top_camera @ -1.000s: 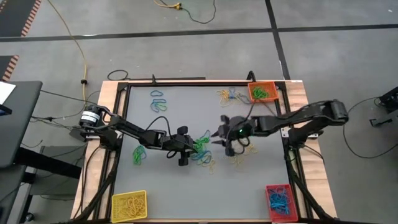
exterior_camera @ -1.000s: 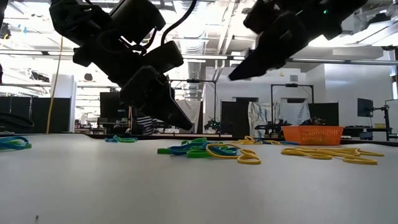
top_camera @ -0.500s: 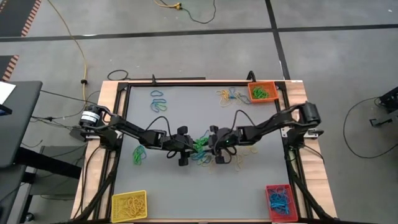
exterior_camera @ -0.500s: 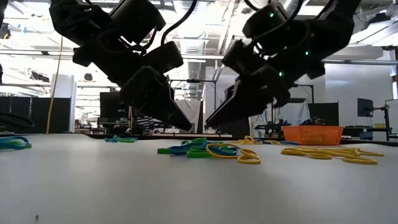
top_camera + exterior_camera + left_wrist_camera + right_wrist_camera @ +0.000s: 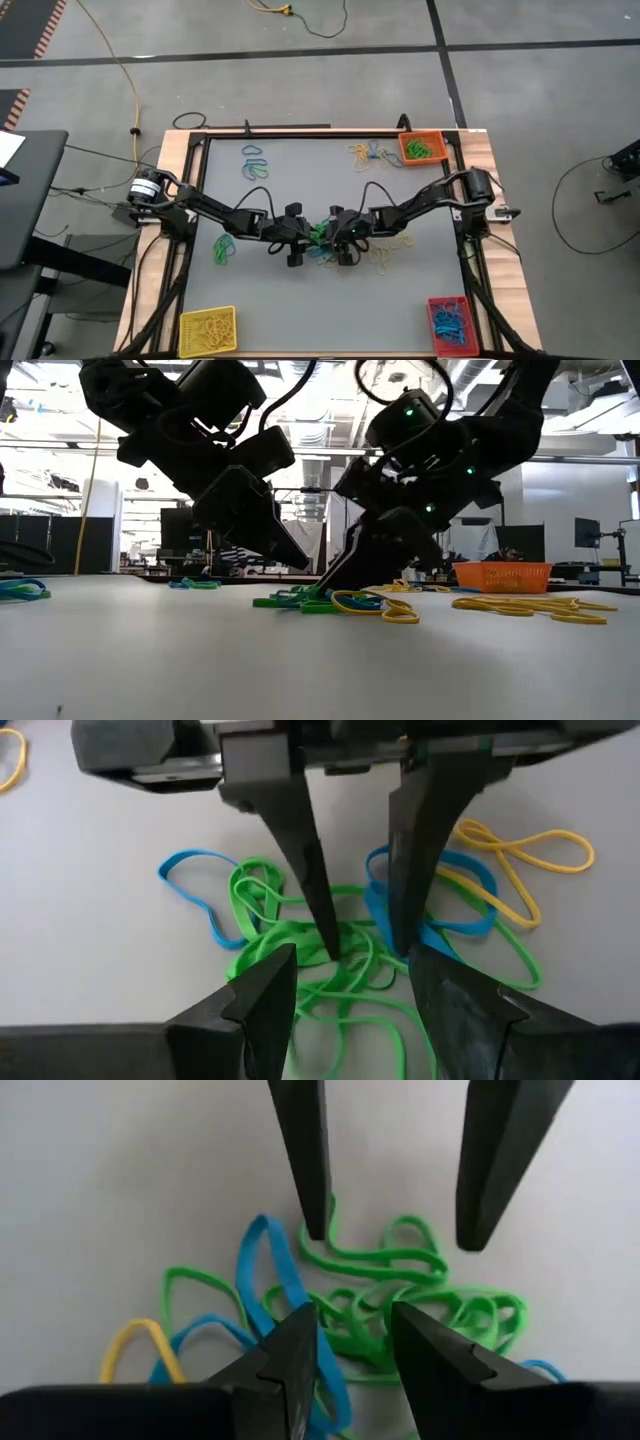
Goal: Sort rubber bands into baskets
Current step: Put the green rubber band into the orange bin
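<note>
A tangle of green, blue and yellow rubber bands (image 5: 322,242) lies at the table's middle. My left gripper (image 5: 306,232) hangs open just left of it, fingertips (image 5: 315,1230) a little above the green bands. My right gripper (image 5: 352,1308) is open and faces it from the right, its fingertips (image 5: 328,945) down among the green bands (image 5: 300,935). The yellow basket (image 5: 183,330) sits at the near left, the orange one (image 5: 403,150) at the far right and the red one (image 5: 431,325) at the near right, each with bands inside. My right gripper's open fingertips (image 5: 396,942) stand in the green bands at the middle of the tangle, slanting down from the table's right. Nothing is pinched between them. Whether they touch the bands or the table I cannot tell. The bands lie flat and slack.
More loose bands lie about: green and blue ones (image 5: 222,248) at the left, blue and green ones (image 5: 255,160) toward the far edge, yellow and blue ones (image 5: 365,155) beside the orange basket, yellow ones (image 5: 382,258) right of the tangle. A raised frame (image 5: 195,200) borders the table.
My right gripper has come down and toward the table's left, from above the yellow bands to the tangle, ending tip to tip with my left gripper. Its fingers have stayed open. The bands have not moved.
</note>
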You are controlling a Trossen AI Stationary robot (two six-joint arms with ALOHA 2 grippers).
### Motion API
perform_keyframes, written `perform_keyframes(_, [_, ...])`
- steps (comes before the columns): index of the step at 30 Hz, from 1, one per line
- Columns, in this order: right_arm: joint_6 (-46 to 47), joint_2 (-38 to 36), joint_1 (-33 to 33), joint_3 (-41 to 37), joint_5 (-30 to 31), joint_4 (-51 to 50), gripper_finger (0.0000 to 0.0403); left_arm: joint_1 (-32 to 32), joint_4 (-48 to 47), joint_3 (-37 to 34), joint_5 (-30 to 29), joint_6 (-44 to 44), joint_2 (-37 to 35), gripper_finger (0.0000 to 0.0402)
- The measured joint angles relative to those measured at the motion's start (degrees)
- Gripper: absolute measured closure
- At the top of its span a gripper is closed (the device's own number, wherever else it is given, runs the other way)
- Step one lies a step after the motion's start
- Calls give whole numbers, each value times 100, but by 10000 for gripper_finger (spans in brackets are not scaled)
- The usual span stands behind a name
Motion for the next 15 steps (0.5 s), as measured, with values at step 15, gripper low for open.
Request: perform_keyframes(15, [-68, -69, -20, 97, 113, -357, 345, 0, -10, 0, 4, -5, 0, 216])
